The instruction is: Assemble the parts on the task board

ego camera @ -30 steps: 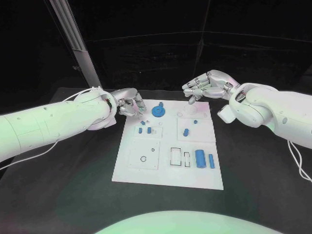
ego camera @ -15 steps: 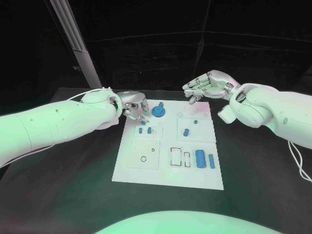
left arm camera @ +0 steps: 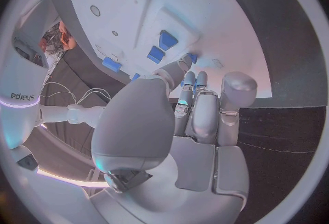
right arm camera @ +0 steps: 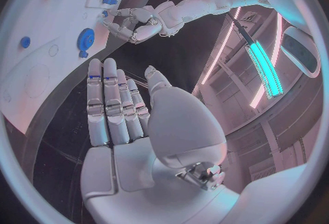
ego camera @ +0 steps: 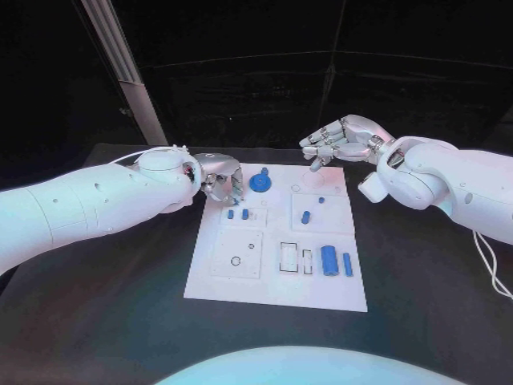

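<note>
Black table [ego camera: 118,321] under a dark backdrop, and the white task board [ego camera: 282,241] sits dead centre of the head view, running from just above mid-frame down toward the lower middle. The left hand [ego camera: 219,180] is at the board's upper left corner, fingers curled down over the edge; I cannot tell whether anything is between them. Its wrist view shows the fingertips [left arm camera: 188,78] poised right by a small blue piece at the board's edge, contact unclear. The right hand [ego camera: 343,143] hovers above the board's upper right corner, fingers apart, holding nothing; its own view shows an open palm [right arm camera: 123,125].

On the board: a blue gear [ego camera: 260,183] near the top, just right of the left hand. Two small blue pegs [ego camera: 238,214] sit below it, another short blue peg [ego camera: 306,216] is in the right-hand panel, and a thick blue cylinder [ego camera: 329,261] with a slimmer bar [ego camera: 348,264] lies at lower right beside an empty rectangular slot [ego camera: 288,257].

My read on handling: these look like rigid moulded plastic, light, probably smooth, so they could skate on the board or pop out of a loose pinch. The gear wants a grip across its rim or on its raised hub; the small pegs want a fingertip pinch on opposite sides, kept upright. The cylinder could roll if nudged.
</note>
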